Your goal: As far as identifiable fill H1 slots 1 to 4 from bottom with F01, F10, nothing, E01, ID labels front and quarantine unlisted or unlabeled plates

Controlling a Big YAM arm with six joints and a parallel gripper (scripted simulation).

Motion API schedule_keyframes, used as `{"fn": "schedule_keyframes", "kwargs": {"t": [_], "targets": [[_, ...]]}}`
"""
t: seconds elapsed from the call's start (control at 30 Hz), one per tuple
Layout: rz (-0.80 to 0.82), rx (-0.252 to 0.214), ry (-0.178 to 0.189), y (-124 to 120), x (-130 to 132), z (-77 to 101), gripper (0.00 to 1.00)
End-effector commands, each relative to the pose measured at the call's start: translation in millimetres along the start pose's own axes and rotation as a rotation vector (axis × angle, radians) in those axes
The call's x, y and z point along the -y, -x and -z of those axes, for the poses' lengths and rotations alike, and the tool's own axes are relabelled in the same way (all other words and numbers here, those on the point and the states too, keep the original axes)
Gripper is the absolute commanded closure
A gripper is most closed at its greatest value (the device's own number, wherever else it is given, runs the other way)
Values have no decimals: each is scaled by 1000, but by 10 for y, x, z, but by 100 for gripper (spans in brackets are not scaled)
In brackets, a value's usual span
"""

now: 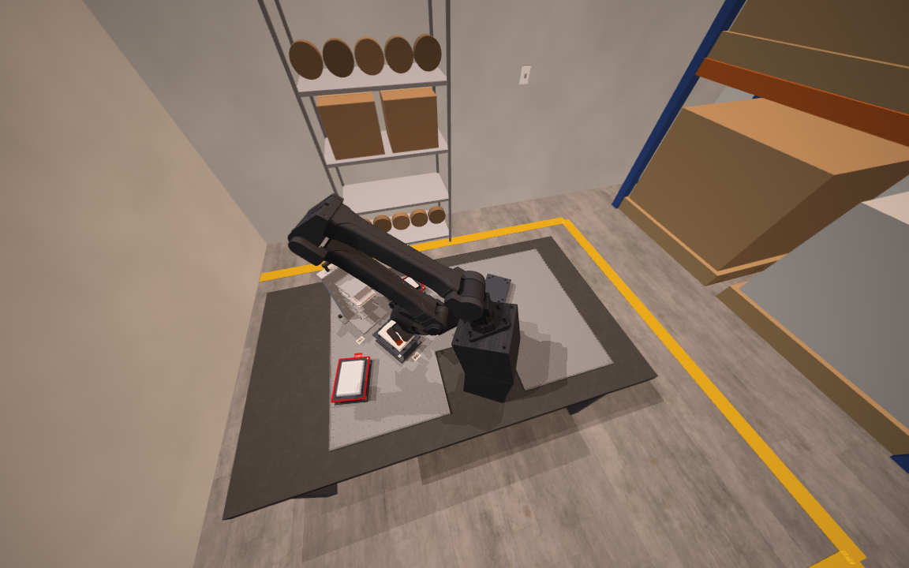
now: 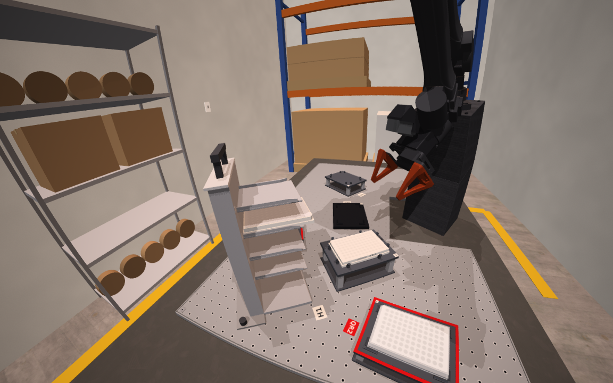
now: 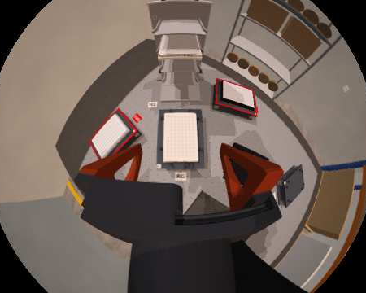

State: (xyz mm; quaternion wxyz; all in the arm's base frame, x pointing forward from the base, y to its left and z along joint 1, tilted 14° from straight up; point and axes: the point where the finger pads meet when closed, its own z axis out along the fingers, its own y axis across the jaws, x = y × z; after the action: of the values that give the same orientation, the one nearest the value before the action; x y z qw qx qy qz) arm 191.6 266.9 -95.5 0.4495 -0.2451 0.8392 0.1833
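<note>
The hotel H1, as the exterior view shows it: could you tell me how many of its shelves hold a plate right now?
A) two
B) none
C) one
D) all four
C: only one white plate lies in the hotel H1, on the second shelf from the top, while the shelves below it and the top one show bare.

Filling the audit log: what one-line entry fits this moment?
hand: open, empty, raised | white well plate: on grey raised nest | grey plate hotel: one plate in second slot from top
</note>
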Motion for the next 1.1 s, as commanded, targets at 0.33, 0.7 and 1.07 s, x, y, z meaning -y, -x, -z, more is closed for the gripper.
{"fn": "schedule_keyframes", "kwargs": {"t": [0.33, 0.7, 1.07], "targets": [[42, -26, 17, 148, -19, 282, 0], [209, -67, 104, 311, -402, 100, 0], [430, -153, 196, 418, -762, 22, 0]]}}
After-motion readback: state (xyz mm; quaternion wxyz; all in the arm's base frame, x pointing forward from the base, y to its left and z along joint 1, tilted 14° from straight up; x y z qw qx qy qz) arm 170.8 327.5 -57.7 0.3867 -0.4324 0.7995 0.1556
